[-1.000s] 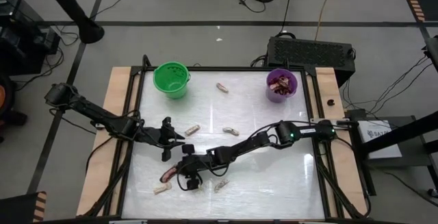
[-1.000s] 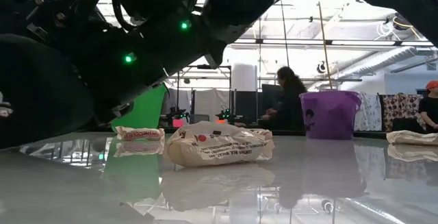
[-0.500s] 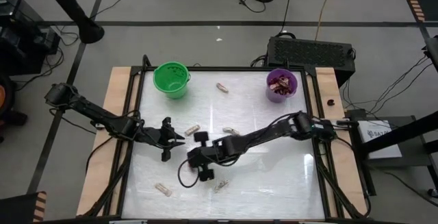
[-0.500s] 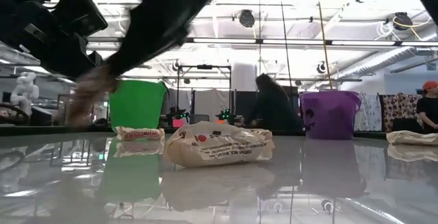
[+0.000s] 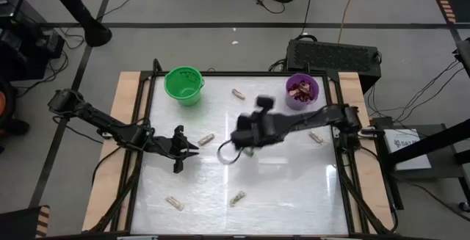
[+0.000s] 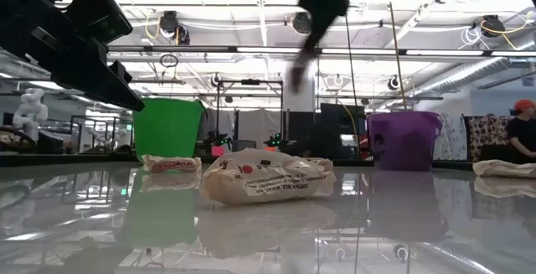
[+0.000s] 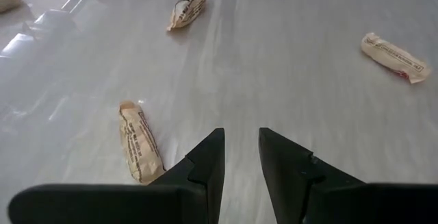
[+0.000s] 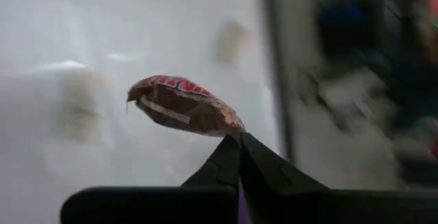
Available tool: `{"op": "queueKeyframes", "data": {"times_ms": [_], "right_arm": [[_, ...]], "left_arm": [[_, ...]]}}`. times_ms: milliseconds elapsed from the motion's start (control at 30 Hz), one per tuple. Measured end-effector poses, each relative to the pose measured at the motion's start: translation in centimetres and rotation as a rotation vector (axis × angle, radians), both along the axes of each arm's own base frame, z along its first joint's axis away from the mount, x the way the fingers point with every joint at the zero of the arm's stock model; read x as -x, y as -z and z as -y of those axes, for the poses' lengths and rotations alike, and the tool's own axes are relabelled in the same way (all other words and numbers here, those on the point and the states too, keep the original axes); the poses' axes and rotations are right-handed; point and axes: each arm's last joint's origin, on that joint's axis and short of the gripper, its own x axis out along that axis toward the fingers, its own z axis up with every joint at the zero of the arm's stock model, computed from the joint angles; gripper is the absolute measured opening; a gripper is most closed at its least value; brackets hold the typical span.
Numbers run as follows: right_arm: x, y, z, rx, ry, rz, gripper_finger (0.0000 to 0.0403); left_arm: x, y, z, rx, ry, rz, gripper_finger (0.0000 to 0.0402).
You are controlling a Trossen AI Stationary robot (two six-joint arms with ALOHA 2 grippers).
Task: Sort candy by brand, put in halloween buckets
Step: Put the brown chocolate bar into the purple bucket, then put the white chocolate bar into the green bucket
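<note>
Now we have lifted the dark red-brown bar [image 8: 183, 105] off the near-left part of the table [image 5: 294, 188] and swung it up toward the middle. A second ago our right claw [image 5: 248, 133] was low by the near edge, next to the pale pieces; now it is high above the table centre, blurred with motion, its fingers pinched shut on one end of the bar. The spot where the bar lay is bare, and only two pale candies [image 5: 174, 202] remain along the near edge.

That means the pick has succeeded, and we judge the carry to the purple bucket [image 5: 302, 91] at the far-right corner to be under way, since that bucket already holds red-brown bars. The green bucket [image 5: 183, 84] sits at the far-left corner.

Our left claw [image 7: 239, 157] waits low near the left edge, fingers a narrow gap apart and empty, with a pale piece [image 7: 139, 141] just beside it.
</note>
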Motion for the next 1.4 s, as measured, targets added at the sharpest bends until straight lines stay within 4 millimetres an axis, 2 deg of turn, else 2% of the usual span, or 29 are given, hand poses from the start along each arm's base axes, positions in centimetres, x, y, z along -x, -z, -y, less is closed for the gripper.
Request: {"op": "queueKeyframes", "data": {"times_ms": [100, 267, 400, 500, 633, 733, 833, 1000, 1200, 1400], "right_arm": [[2.1, -1.5, 2.8, 0.114, 0.172, 0.007, 0.0001], [6.0, -3.3, 7.9, 0.123, 0.306, 0.093, 0.0000], [10.2, -2.1, 11.8, 0.127, 0.519, 0.093, 0.0000], [13.5, -1.1, 14.0, 0.115, 0.668, 0.137, 0.0000], [15.9, 1.3, 16.2, 0.023, 0.778, 0.184, 0.0000], [17.0, 2.7, 17.2, -0.063, 0.800, 0.219, 0.0000], [17.3, 4.3, 17.7, -0.067, 0.822, 0.234, 0.0001], [17.3, 5.1, 18.1, -0.059, 0.831, 0.234, 0.0023], [17.3, 4.6, 18.0, -0.060, 0.836, 0.230, 0.0078], [17.3, 2.0, 18.0, -0.069, 0.854, 0.240, 0.0142]], "left_arm": [[0.0, -0.1, 0.0, -0.005, 0.004, 0.009, 0.0098], [-0.1, -0.2, 0.0, -0.019, -0.001, 0.025, 0.0098], [-0.2, -0.3, -0.1, -0.028, -0.009, 0.035, 0.0098], [-0.3, -0.4, -0.1, -0.046, -0.009, 0.047, 0.0098], [-0.3, -0.4, -0.2, -0.053, -0.020, 0.051, 0.0098], [-0.3, -0.4, -0.2, -0.052, -0.024, 0.051, 0.0098], [-0.3, -0.4, -0.2, -0.058, -0.023, 0.052, 0.0098], [-0.3, -0.5, -0.1, -0.055, -0.023, 0.064, 0.0098], [-0.3, -0.5, -0.1, -0.055, -0.024, 0.066, 0.0098], [-0.3, -0.5, -0.1, -0.055, -0.024, 0.065, 0.0098]]}}
